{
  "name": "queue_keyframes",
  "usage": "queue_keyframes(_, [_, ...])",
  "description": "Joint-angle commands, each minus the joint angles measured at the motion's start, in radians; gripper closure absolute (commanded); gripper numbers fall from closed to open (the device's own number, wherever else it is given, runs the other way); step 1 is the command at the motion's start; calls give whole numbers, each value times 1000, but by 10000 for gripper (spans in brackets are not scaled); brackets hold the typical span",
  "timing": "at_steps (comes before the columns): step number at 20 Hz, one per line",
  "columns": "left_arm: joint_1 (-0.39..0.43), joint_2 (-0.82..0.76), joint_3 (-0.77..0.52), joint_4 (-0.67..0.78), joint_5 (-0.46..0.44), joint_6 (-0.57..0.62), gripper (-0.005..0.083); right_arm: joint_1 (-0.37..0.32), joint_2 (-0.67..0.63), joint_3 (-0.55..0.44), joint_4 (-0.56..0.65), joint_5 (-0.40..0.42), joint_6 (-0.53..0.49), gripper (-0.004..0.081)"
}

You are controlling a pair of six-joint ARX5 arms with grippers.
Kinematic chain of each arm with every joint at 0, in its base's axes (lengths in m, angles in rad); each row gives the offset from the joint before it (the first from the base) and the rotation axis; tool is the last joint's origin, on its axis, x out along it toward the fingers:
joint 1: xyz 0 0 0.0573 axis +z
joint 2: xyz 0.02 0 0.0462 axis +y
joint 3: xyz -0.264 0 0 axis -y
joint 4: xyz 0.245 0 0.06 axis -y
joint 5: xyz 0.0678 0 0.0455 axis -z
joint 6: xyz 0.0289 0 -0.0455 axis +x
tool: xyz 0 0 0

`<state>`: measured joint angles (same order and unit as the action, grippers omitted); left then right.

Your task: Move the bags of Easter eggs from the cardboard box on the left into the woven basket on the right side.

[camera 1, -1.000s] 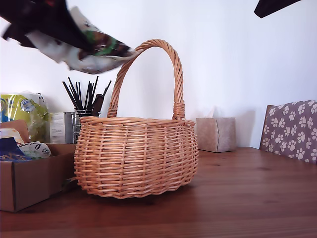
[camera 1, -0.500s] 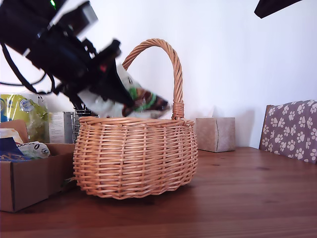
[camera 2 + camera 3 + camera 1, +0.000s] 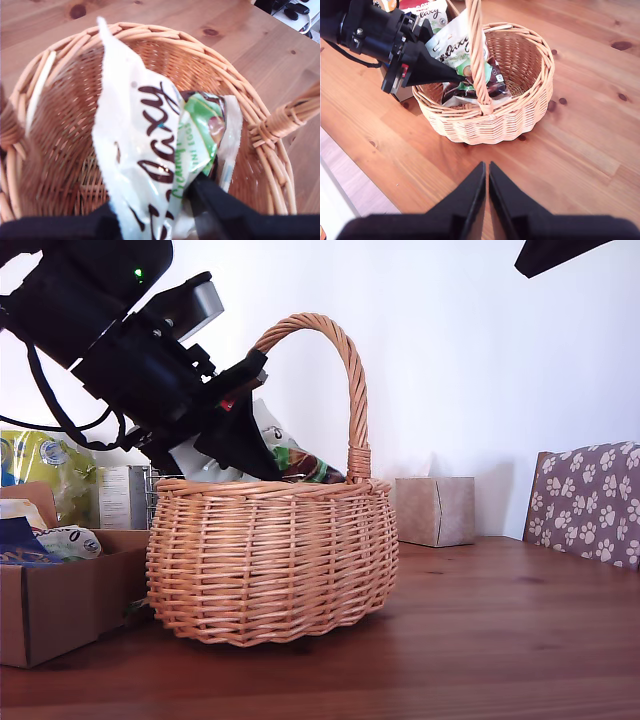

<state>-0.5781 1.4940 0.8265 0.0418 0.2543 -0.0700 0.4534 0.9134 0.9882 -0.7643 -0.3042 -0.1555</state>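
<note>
Over the mouth of the woven basket, my first gripper has dropped down from up above the handle a second ago — it now has the white bag of Easter eggs dipping inside the rim, so this one is about ready to let go. The jaws are pinching the bag's edge; it hangs tilted, and I can't tell if it touches the bottom.

My second gripper hangs high above the table, well apart from the basket, jaws pressed together on nothing.

Count: one basket, one cardboard box at the exterior view's left edge of the table, one bag in my grip, and at least two more bags in the box — a white one and a dark blue one. So I figure there are more trips to go.
</note>
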Motion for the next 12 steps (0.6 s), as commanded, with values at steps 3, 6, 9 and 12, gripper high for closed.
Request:
queue_keyframes(3, [-7, 5, 32, -27, -2, -2, 148, 5, 0, 1, 3, 0, -2, 764])
queue_keyframes(6, [-6, 3, 78, -60, -2, -1, 237, 5, 0, 1, 3, 0, -2, 764])
queue_keyframes(9, [-6, -6, 151, -145, -2, -1, 533, 5, 0, 1, 2, 0, -2, 764])
queue_keyframes(12, [-6, -46, 179, -239, -32, 19, 792, 5, 0, 1, 2, 0, -2, 764])
